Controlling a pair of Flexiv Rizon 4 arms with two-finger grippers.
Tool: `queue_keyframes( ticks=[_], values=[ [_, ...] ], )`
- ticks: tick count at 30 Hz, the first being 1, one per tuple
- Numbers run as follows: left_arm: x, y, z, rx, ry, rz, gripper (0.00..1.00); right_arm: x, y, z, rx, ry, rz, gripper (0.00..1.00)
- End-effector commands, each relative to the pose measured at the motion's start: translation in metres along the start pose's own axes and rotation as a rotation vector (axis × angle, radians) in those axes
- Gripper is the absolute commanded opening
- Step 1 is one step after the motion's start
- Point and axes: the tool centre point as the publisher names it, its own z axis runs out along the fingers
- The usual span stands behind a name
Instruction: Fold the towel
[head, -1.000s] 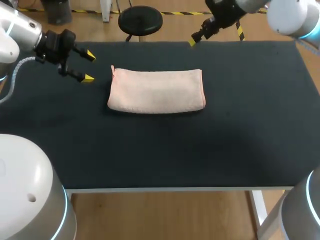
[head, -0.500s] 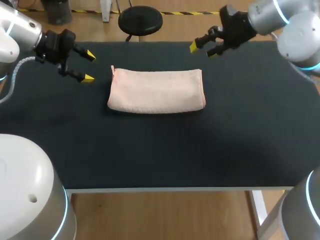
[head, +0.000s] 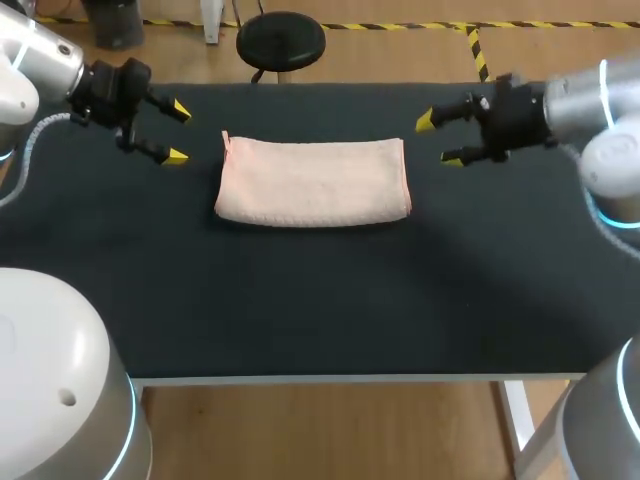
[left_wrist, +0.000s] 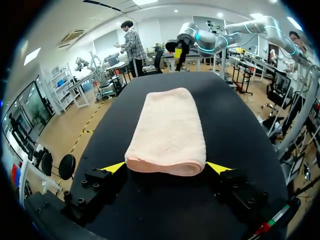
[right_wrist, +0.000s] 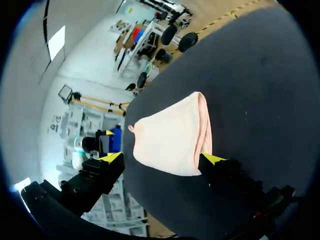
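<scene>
Pink terry cloth, the towel is lying folded into a long rectangle on the black table, toward its far side. The left gripper is hovering just off the towel's left short end, its yellow-tipped fingers spread wide, holding and touching nothing. The right gripper is hanging just off the towel's right end, likewise splayed and empty. In each wrist view the towel is showing ahead of the gripper, framed by its two parted tips.

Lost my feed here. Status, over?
Left gripper open, just off the towel's left end. Right gripper open, just off its right end. Towel flat on table, folded over, untouched. Nothing between grippers and towel.
</scene>
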Motion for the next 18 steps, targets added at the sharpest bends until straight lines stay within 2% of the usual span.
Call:
queue_keyframes(
  ticks=[1, 8, 18],
  values=[
    [0.000, 0.001, 0.001, 0.001, -0.001, 0.001, 1.00, -0.011, -0.001, 0.015, -0.041, 0.023, 0.122, 1.00],
    [0.000, 0.001, 0.001, 0.001, -0.001, 0.001, 1.00, -0.031, 0.004, 0.030, 0.106, -0.026, -0.014, 1.00],
    [0.000, 0.001, 0.001, 0.001, -0.001, 0.001, 1.00, -0.058, 0.023, 0.036, 0.187, -0.034, -0.061, 1.00]
  ],
)
